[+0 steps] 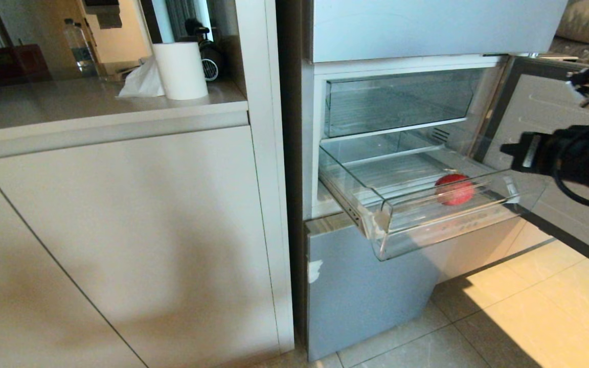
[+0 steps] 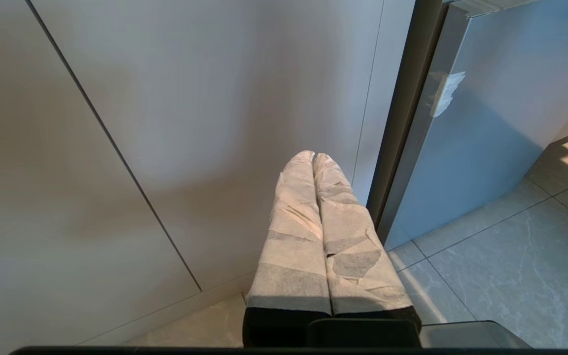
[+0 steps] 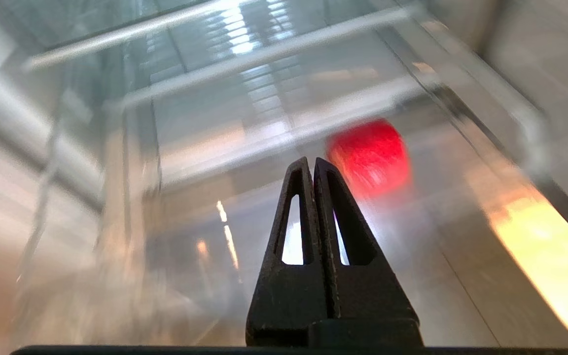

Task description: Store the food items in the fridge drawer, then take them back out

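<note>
Red food item (image 1: 454, 188) lying alone on the ribbed floor of the pulled-out fridge drawer (image 1: 443, 225), near its right front corner. Right gripper (image 3: 313, 165) just outside the drawer, pressed closed on nothing. Left gripper (image 2: 313, 158) likewise closed and empty, low beside the white cabinet (image 2: 165, 123).

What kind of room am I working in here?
Most likely a home kitchen: a fridge with its clear drawer pulled out, a white cabinet with a countertop, and a paper towel roll on it.
</note>
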### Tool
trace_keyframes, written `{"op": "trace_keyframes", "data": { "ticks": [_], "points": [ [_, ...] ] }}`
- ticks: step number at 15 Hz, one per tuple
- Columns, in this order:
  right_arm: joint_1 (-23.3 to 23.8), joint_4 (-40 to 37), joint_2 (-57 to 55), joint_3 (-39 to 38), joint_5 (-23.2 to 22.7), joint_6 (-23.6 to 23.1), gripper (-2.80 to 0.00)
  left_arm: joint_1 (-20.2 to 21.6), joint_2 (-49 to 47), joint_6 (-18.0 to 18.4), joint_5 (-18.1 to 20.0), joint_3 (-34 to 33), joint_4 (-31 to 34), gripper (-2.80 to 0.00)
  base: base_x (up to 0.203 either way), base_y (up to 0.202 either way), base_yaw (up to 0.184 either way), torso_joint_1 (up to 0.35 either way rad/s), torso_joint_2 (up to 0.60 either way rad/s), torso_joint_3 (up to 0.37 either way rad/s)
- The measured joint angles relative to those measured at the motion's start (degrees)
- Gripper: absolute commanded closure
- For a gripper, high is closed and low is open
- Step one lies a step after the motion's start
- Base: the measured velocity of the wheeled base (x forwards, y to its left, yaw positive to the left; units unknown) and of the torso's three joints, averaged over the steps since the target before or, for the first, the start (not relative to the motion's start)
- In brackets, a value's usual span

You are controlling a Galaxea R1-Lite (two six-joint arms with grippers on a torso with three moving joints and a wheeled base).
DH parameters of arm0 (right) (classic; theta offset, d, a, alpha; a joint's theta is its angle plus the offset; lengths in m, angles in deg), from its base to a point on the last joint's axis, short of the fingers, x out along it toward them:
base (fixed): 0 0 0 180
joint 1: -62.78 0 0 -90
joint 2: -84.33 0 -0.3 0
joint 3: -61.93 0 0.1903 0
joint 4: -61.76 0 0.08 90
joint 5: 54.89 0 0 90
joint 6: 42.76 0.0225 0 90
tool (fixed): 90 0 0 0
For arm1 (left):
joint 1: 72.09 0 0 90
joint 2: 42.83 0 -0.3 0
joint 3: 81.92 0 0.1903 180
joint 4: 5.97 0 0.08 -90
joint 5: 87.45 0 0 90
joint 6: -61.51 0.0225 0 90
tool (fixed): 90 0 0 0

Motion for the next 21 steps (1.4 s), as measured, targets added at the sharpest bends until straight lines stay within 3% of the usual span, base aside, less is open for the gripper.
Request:
{"op": "trace_keyframes", "data": {
  "ticks": [5, 10, 14, 17, 21],
  "points": [
    [0.0, -2.0, 30.2, -22.4, 3.9, -0.3, 0.00, 0.0, 0.0, 0.0, 0.0, 0.0, 0.0, 0.00, 0.000, 0.000, 0.000, 0.000, 0.00, 0.000],
    [0.1, -11.8, 52.8, -31.9, 6.7, -0.4, 0.00, 0.0, 0.0, 0.0, 0.0, 0.0, 0.0, 0.00, 0.000, 0.000, 0.000, 0.000, 0.00, 0.000],
    [1.3, -17.7, 65.9, -44.4, 11.0, -0.9, 0.00, 0.0, 0.0, -0.5, 0.0, 0.0, 0.0, 0.00, 0.000, 0.000, 0.000, 0.000, 0.00, 0.000],
    [4.3, -10.4, 70.6, -56.4, 5.1, -7.2, 0.00, 0.0, 0.0, -1.6, -0.4, 0.0, 0.0, 0.00, 0.000, 0.000, 0.000, 0.000, 0.00, 0.000],
    [5.6, -13.4, 80.6, -60.3, 0.8, -9.7, 0.00, 0.0, 0.0, -2.2, -0.4, 0.0, 0.0, 0.00, 0.000, 0.000, 0.000, 0.000, 0.00, 0.000]
  ]
}}
